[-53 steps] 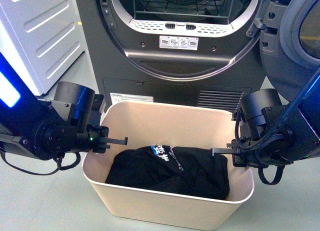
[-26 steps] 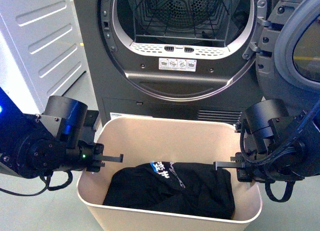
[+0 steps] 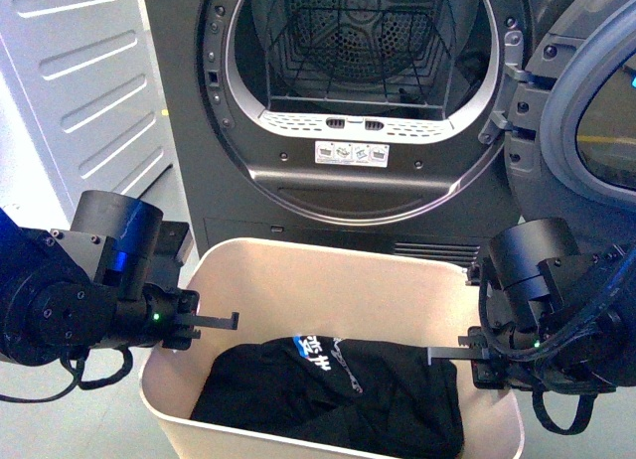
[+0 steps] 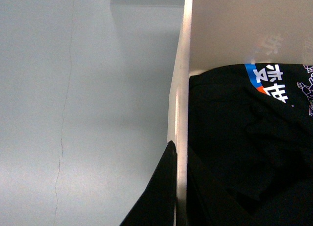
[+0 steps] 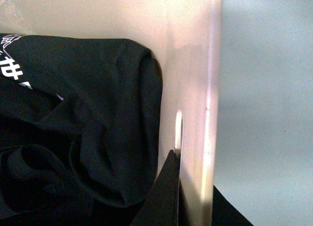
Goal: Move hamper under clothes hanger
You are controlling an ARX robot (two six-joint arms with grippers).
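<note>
Only the front view gives the full layout: the hamper [image 3: 328,270] is held up off the grey floor [image 3: 60,429], with the dark grey dryer [image 3: 298,181] just behind it. The dryer's round door [image 3: 596,101] is swung open, and a white ribbed appliance [image 3: 79,81] stands behind the hamper's left side. The left gripper [image 3: 189,325] is at the hamper's left wall and the right gripper [image 3: 477,355] at its right wall.

The wrist views add the contact detail. In the right wrist view one finger [image 5: 164,196] lies inside the hamper against the wall, its tip at the slot handle [image 5: 178,130]. A second finger [image 5: 230,211] is outside, so the jaws are closed onto the wall. In the left wrist view the outer finger [image 4: 164,196] touches the hamper's rim. The inner one is lost against the black garment [image 4: 234,147], so I cannot tell how that grip stands.

Hard to see:
- The hamper's near edge is cut off at the bottom of the front view.
- The garment's blue and white print [image 3: 313,348] is partly folded under and unreadable.
- Both arms run out of frame.

Count: one hamper, one garment inside it, one dryer, one door, two grippers, one slot handle seen.
</note>
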